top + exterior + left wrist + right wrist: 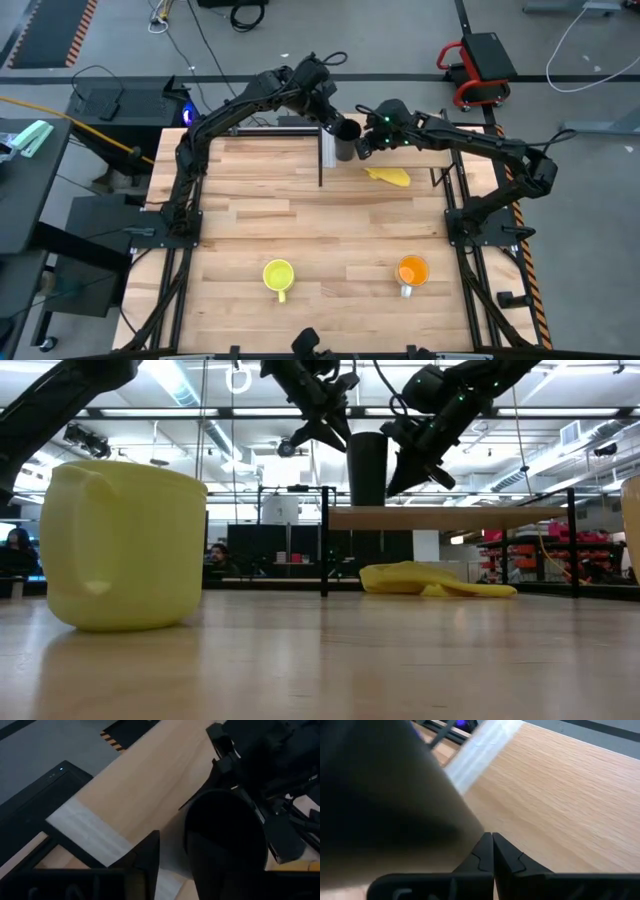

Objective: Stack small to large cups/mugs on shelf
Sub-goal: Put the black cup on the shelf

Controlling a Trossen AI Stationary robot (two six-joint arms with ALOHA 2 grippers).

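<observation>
The tall black cup [347, 134] [367, 468] stands upright on the shelf [450, 517], near its white end panel [331, 150]. My left gripper [337, 122] [318, 448] is open at the cup's rim. In the left wrist view one finger [150, 855] stands just outside the cup [225, 845], and the other reaches in over its rim. My right gripper [363, 143] [492, 851] is shut close beside the cup's wall [385, 790]. The yellow mug [278, 275] [125, 545] and the orange mug [412, 271] stand on the table near its near edge. My left gripper: I cannot tell whether it touches the black cup; a gap shows between the outer finger [150, 855] and the cup wall, and the other finger is at the cup's mouth. My right gripper: its shut fingers [482, 850] come slanting down next to the cup's side; I cannot tell whether they touch it.
A flat yellow floppy object [390, 176] [435, 580] lies on the table under the shelf. Thin dark posts [324, 540] carry the shelf board. Bare tabletop [330, 230] lies between the shelf and the two mugs.
</observation>
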